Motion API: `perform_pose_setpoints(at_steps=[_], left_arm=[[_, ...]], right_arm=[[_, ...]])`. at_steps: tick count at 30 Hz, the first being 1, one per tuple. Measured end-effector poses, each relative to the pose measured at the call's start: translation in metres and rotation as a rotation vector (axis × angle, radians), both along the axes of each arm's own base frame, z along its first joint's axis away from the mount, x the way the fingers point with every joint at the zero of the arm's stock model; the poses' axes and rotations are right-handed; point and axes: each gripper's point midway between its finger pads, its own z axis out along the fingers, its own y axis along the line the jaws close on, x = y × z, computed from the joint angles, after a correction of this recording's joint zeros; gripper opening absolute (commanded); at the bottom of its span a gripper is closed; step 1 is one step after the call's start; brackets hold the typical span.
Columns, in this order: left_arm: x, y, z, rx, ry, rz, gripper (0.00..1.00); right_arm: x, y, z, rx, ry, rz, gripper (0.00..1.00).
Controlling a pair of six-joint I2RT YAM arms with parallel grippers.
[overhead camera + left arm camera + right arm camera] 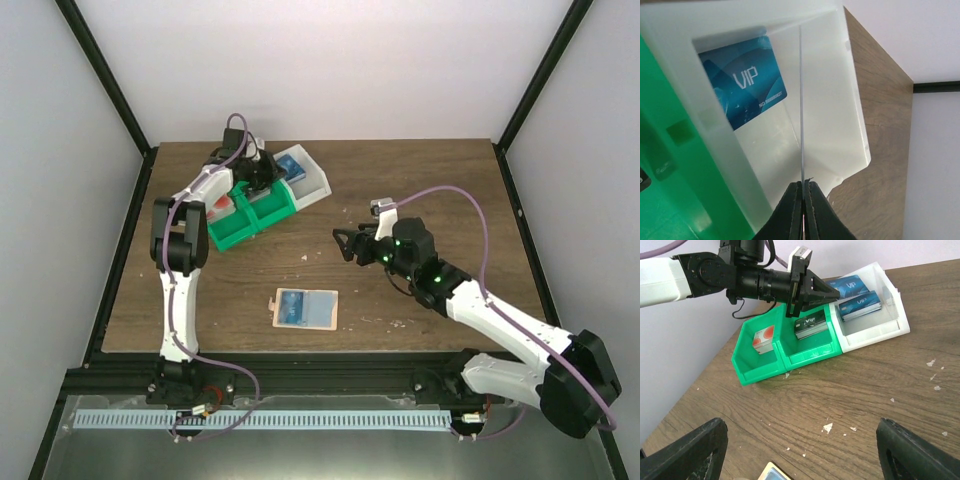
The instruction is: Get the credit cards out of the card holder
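The card holder [320, 309] lies open and flat on the table near the front, with a blue credit card [291, 306] showing in its left half. Only its corner [772, 473] shows in the right wrist view. My left gripper [803, 192] is over the white bin [840, 110], shut on a thin credit card seen edge-on [801, 100]. Another blue VIP card [747, 85] lies in that bin. From the right wrist view, the left gripper [832, 291] sits at the bin with two blue cards [859, 305] by it. My right gripper [802, 450] hovers open and holds nothing, right of the holder [345, 243].
Two joined green bins [247, 222] stand left of the white bin [313, 190]. One holds a dark card [810, 325], the other a red-orange and white item [763, 339]. Small pale crumbs [827, 427] dot the wood. Walls close in the table's left and back.
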Motion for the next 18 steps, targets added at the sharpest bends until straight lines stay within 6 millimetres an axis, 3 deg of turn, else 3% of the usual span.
perform_pose_setpoints(at_steps=[5,10,18], left_arm=[[0.007,-0.001,0.006,-0.004,-0.017,0.002,0.06],[0.009,-0.002,-0.003,-0.016,0.005,0.009,0.13],[0.017,-0.003,0.002,-0.026,-0.005,0.018,0.13]], right_arm=[[-0.001,-0.001,-0.005,-0.007,0.009,0.000,0.84],[-0.001,-0.002,-0.004,-0.008,0.002,-0.005,0.85],[-0.004,-0.010,0.014,0.017,-0.041,-0.027,0.86]])
